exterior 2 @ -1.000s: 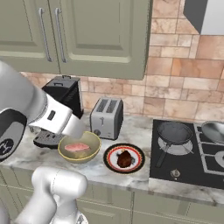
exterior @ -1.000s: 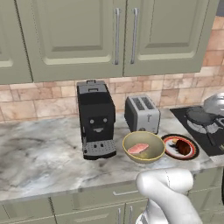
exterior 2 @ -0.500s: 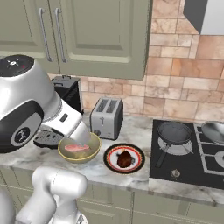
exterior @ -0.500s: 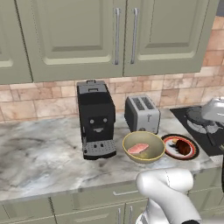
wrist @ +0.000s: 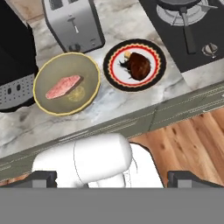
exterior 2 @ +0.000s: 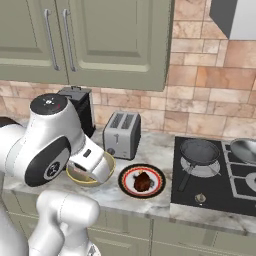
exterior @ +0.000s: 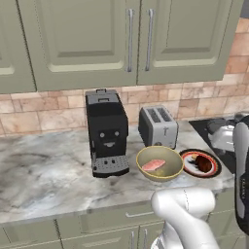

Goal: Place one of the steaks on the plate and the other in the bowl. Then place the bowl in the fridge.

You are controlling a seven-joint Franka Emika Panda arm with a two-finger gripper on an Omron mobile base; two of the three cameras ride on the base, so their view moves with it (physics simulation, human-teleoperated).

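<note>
The olive-tan bowl [exterior: 161,177] [wrist: 84,70] stands on the counter in front of the toaster, with the pale pink steak [exterior: 154,165] [wrist: 63,86] lying in it. Right beside it is the plate [exterior: 214,168] [exterior 2: 125,178] [wrist: 112,65], with the dark reddish-brown steak [exterior: 204,164] [exterior 2: 143,181] [wrist: 139,65] on it. My gripper [wrist: 116,178] hangs open and high above the counter's front edge, nothing between its fingers. In the right base view my arm covers most of the bowl [exterior 2: 79,177]. The fridge is out of view.
A black coffee machine [exterior: 107,131] stands left of the bowl and a silver toaster [exterior: 157,126] [exterior 2: 121,134] behind it. Right of the plate lies a black stove [exterior 2: 215,180] with a dark pan [exterior 2: 199,150] and a silver pan [exterior 2: 245,150].
My arm has come down and toward the right; it now stands in front of the bowl in the right base view. Bowl, plate and steaks have not moved.
</note>
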